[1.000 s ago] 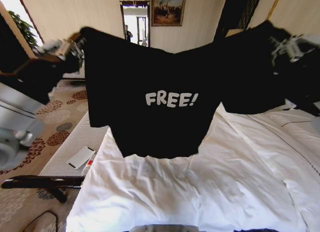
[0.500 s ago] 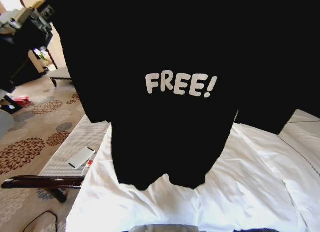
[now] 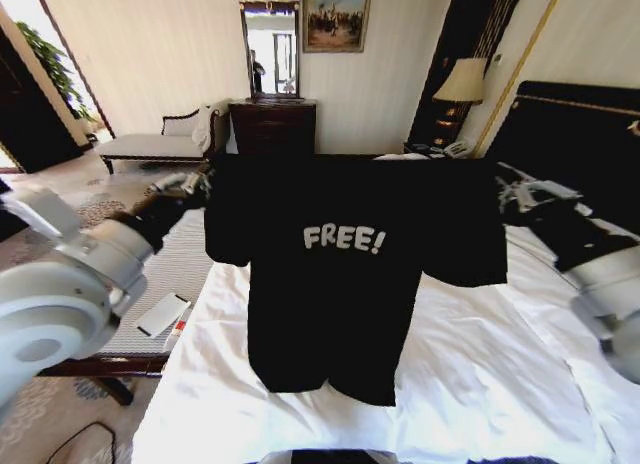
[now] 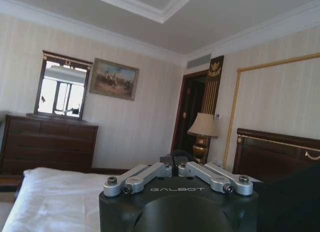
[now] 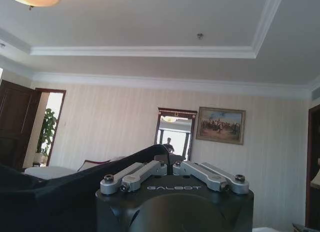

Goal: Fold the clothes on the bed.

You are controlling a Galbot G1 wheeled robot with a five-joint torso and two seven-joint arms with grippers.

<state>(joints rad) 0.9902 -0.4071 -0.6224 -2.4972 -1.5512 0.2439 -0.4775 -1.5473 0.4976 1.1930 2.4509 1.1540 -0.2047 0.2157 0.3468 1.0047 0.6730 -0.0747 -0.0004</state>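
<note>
Your left hand [image 3: 203, 181] and right hand [image 3: 505, 191] each pinch a shoulder of the black top [image 3: 340, 274], stretched between them. It hangs lettering toward you above the bed [image 3: 480, 384], its hem just over the white duvet near the foot edge.

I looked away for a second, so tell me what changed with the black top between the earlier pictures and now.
The black top swung up close to the head camera, then back out and lower over the bed. The left gripper and right gripper have kept its shoulders stretched between them. The lettering still faces the camera.
</note>
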